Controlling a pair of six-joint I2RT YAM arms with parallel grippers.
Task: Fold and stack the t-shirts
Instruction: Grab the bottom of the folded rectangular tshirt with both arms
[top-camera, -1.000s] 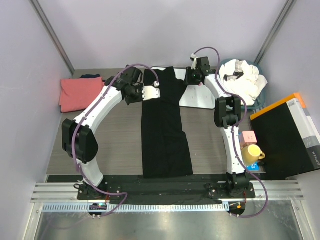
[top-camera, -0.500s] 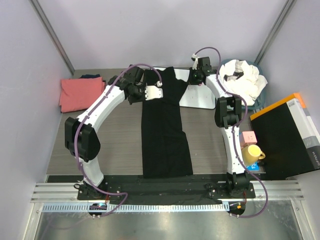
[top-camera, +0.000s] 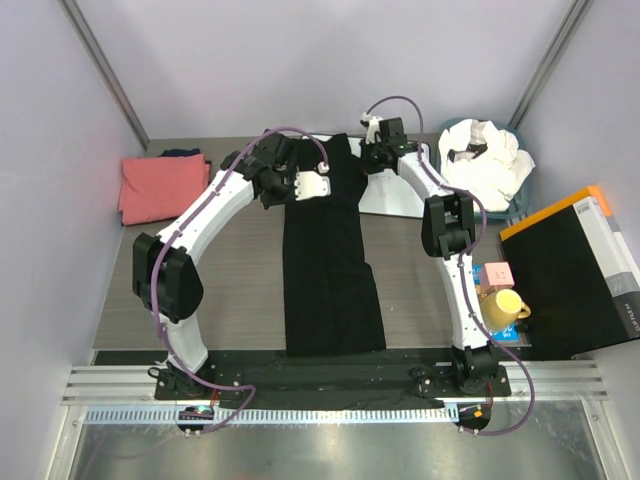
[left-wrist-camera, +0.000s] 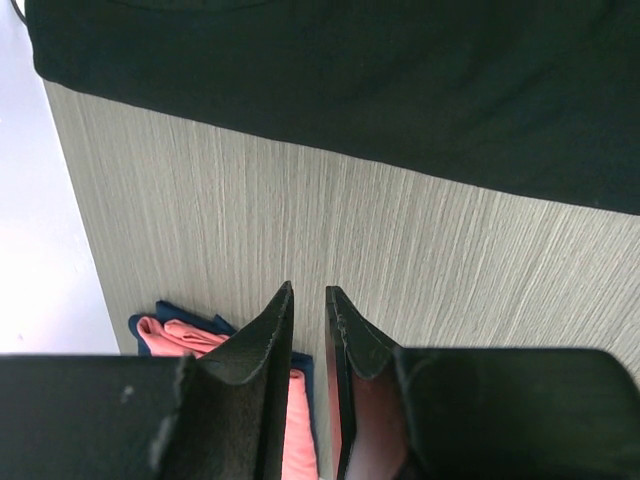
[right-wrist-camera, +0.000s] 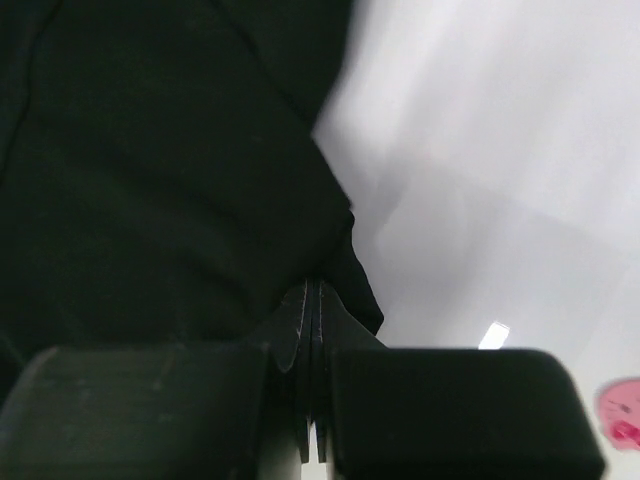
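Note:
A black t-shirt (top-camera: 330, 270) lies as a long folded strip down the middle of the table. My right gripper (top-camera: 368, 160) is at its far right corner, shut on a fold of the black cloth (right-wrist-camera: 150, 180), which bunches at the pinched tips of the right gripper (right-wrist-camera: 312, 285). My left gripper (top-camera: 315, 186) hovers at the strip's far left edge. The left gripper (left-wrist-camera: 308, 292) has its jaws a narrow gap apart with nothing between them, and the black t-shirt (left-wrist-camera: 400, 80) lies just beyond. A coral-pink t-shirt (top-camera: 160, 188) sits folded at the far left. White t-shirts (top-camera: 490, 160) are heaped in a basket.
A flat white board (top-camera: 400, 195) lies under the black shirt's far right side. A black box with an orange edge (top-camera: 570, 270), a yellow cup (top-camera: 503, 305) and a small pink box (top-camera: 497, 275) stand at the right. The coral-pink shirt (left-wrist-camera: 175, 337) rests on something dark blue.
The right gripper has shut on the black shirt's far right edge and shifted left with it. The left arm has crept a little to the right.

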